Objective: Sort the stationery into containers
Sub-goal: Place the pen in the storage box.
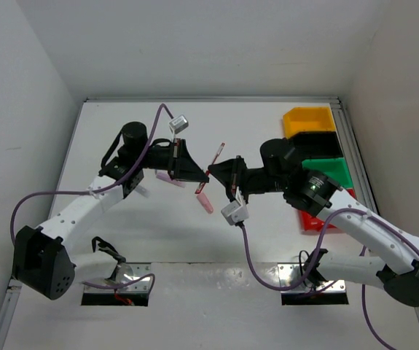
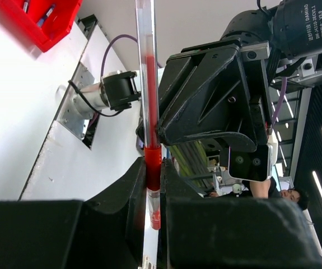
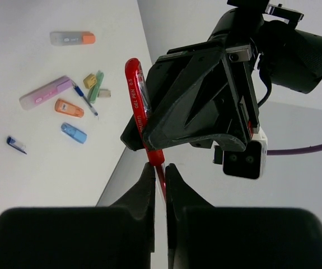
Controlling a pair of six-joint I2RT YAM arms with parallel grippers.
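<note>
Closest to the lens in each wrist cam is that arm's own pair of fingers, and both pairs are pinched on the same thing. Your left gripper (image 2: 154, 178) is clamped on the red pen (image 2: 148, 84) low on the barrel, and your right gripper (image 3: 159, 171) is clamped on it too, right next door. So that's one pen, two grippers, nose to nose in mid-air over the middle of the table (image 1: 165, 233). From the top cam the pen's long axis runs roughly 1 o'clock to 7 o'clock, with the left fingers coming at it from 9 and the right from 3. The bit that matters, I reckon, is that every container sits out at 3 o'clock from the pen, on the right arm's side. That arm is way nearer, so the left looks like the one to let go. I count four bins in a column: yellow bin (image 1: 307, 120) farthest, black bin (image 1: 326, 146), green bin (image 1: 331, 171), and red bin (image 1: 311, 221) nearest, half hidden under the right arm. The red one has a couple of thin things in it, too blurry to name. For loose stationery (image 3: 69, 107), the right wrist cam shows about nine small pieces clustered on the table, including a lilac marker (image 3: 46, 92) and a thin blue pen (image 3: 85, 101). One pink marker (image 1: 205, 203) lies at 6 o'clock just under the grippers.
</note>
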